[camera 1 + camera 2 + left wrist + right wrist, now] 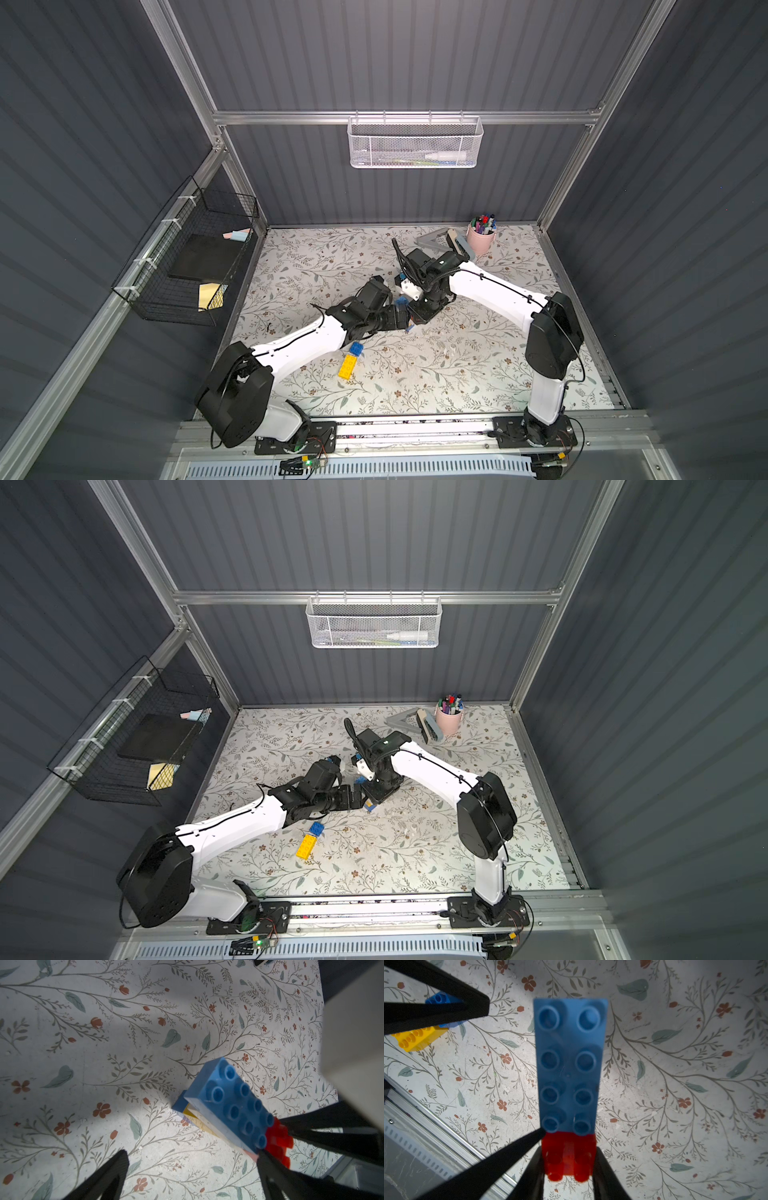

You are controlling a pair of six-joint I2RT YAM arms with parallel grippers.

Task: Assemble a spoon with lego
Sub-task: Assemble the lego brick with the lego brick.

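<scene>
- Right tool point(569, 1159) is clamped on the red end of the part-built spoon point(569, 1064), which juts straight out ahead of its tips.
- Left tool point(192, 1154) gapes wide, one finger point(270, 1172) just beside the spoon; a nudge there could pry joints apart.
- Such an end grip is narrow: pressing bricks on may lever the spoon loose.

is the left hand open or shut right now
Open: the left hand has its fingers spread wide in the left wrist view, with nothing clamped between them; the blue brick sits near one finger.
</scene>
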